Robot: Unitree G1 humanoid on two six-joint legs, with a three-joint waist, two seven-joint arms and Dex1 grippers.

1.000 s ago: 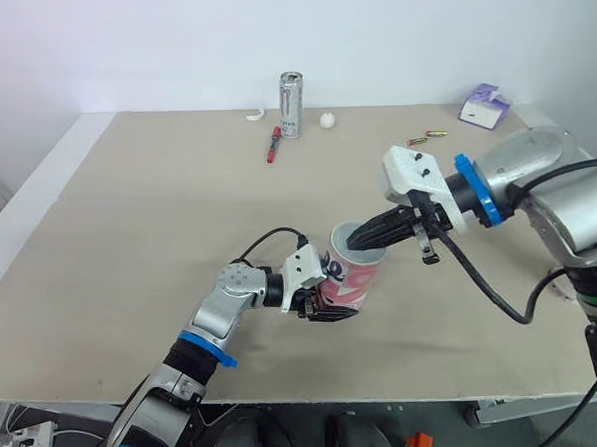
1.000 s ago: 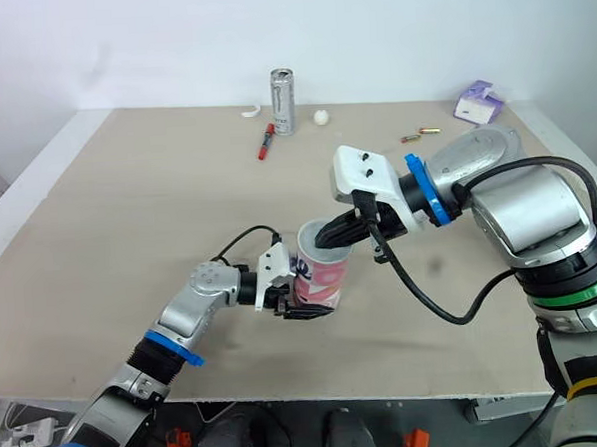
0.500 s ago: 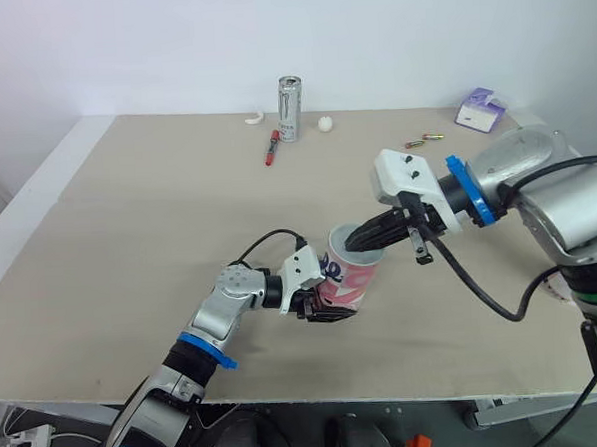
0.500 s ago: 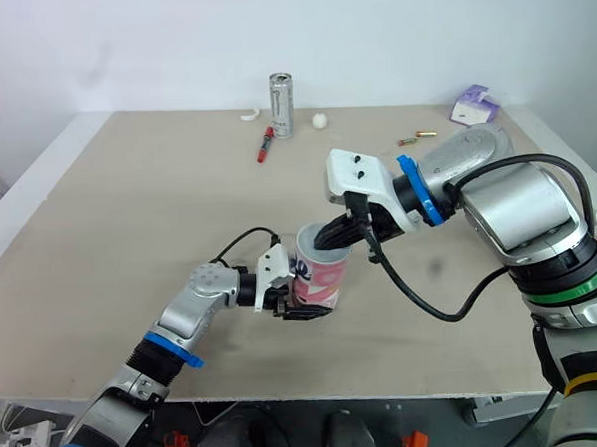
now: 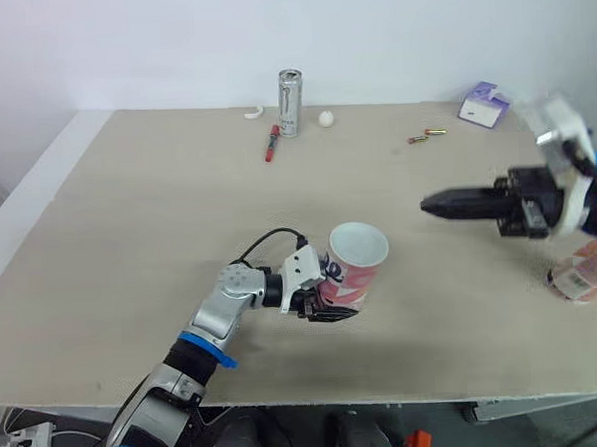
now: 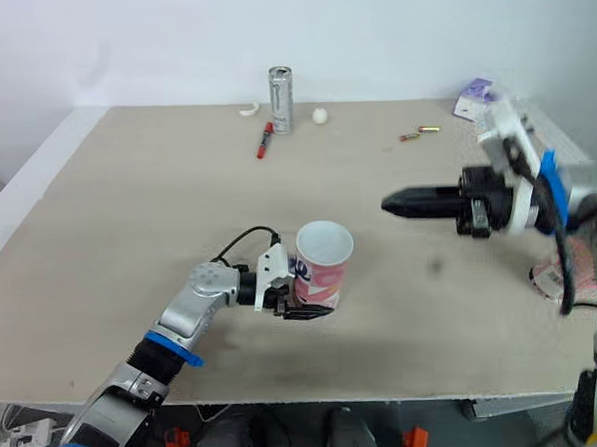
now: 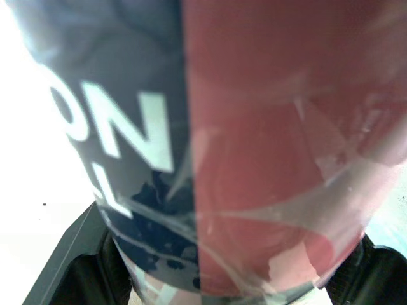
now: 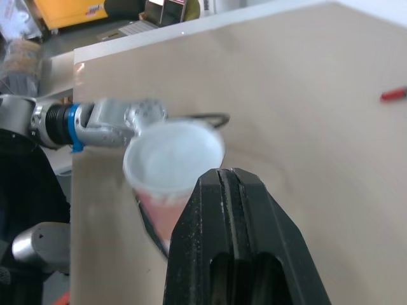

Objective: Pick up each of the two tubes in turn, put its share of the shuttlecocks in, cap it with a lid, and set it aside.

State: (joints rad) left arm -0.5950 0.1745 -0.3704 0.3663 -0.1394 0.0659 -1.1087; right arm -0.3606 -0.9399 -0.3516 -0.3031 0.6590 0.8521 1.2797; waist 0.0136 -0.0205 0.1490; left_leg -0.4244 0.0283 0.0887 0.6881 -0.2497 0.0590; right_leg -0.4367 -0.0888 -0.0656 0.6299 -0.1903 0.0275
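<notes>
A pink, white and dark blue tube (image 5: 353,273) stands tilted near the table's front edge, with my left gripper (image 5: 320,298) shut on its lower part. Its round top (image 5: 359,245) shows white; I cannot tell what is inside. The left wrist view has the tube's printed wall (image 7: 254,127) right against the camera. My right gripper (image 5: 436,205) hovers to the right of the tube, apart from it, shut and holding nothing. The right wrist view looks past the closed fingers (image 8: 219,190) at the tube (image 8: 170,159). Another pink tube-like thing (image 5: 580,276) lies at the right edge, partly hidden.
At the back of the table (image 5: 158,211) stand a silver can (image 5: 290,104), a red marker (image 5: 272,144), a white ball (image 5: 326,119) and a small white piece (image 5: 256,114). A purple box (image 5: 485,106) and small yellow-red items (image 5: 426,136) lie at the back right.
My right gripper has pulled out of the tube's mouth and swung far to the right. The left gripper still holds the tube in the same place.
</notes>
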